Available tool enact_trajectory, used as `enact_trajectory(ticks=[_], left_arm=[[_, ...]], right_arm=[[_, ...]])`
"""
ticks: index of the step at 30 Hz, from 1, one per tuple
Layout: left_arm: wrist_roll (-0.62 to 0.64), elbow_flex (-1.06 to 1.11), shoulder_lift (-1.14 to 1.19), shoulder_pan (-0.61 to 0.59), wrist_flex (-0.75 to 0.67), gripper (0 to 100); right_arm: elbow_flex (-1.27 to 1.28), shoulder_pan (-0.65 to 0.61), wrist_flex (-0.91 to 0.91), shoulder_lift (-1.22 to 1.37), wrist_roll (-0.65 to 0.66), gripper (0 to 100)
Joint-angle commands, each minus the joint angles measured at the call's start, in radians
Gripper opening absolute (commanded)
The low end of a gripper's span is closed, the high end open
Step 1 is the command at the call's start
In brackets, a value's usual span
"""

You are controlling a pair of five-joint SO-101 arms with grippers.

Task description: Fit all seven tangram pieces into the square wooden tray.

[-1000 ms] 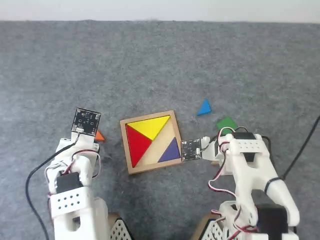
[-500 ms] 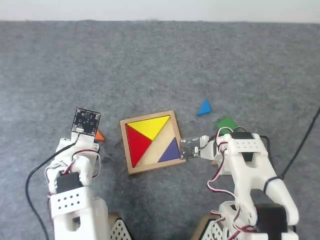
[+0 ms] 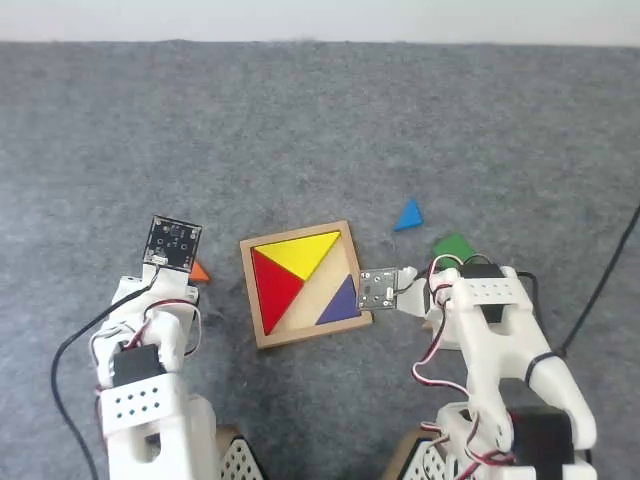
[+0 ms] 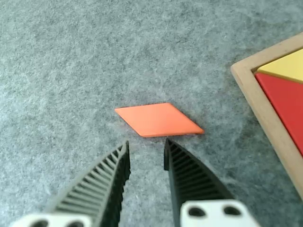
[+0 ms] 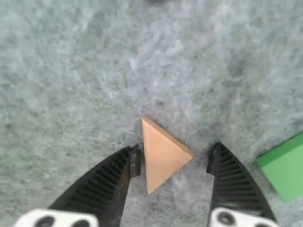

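High view, square wooden tray [image 3: 251,297]: on the grey table [image 3: 320,130], between the two arms, turned slightly anticlockwise.
High view, fitted pieces: yellow triangle [image 3: 298,252] with long edge on the 12 o'clock side and apex toward centre; red triangle [image 3: 274,283] with long edge on the 9 o'clock side and apex toward 3; purple triangle [image 3: 341,302] in the 5 o'clock corner.
High view, loose pieces: orange parallelogram [image 3: 201,272] at the tray's 9 o'clock, partly covered; blue triangle [image 3: 408,215] at 2 o'clock; green square [image 3: 453,246] at 3 o'clock.
Left wrist view, left gripper [image 4: 146,146]: narrowly parted, holding nothing, tips just short of the parallelogram [image 4: 158,119].
Left wrist view, parallelogram axis: long axis crosswise to the fingers; tray rim [image 4: 265,111] near.
Right wrist view, right gripper [image 5: 175,156]: spread wide, straddling the tan triangle [image 5: 161,153], which lies on the table.
Right wrist view, contact: one fingertip [image 5: 135,158] against the long edge; opposite tip apart.
Right wrist view, triangle axis: long edge along that finger, right-angle corner pointing at the other; green square [image 5: 284,170] near.
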Motion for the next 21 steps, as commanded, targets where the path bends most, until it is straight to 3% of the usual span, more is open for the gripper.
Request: enact_trajectory(ticks=[1,12,17,21], left_arm=[[0.003,-0.012,-0.021,0.003,0.011,12],[0.003,-0.012,-0.021,0.003,0.011,12],[0.002,-0.012,-0.021,0.005,0.021,12],[0.002,-0.012,-0.021,0.005,0.021,12]], right_arm=[[-0.04,-0.044,0.03,0.013,-0.018,23.1],[-0.052,-0.048,0.03,0.018,-0.066,22.6],[-0.052,-0.047,0.03,0.018,-0.068,13.3],[-0.052,-0.047,0.03,0.018,-0.071,13.1]])
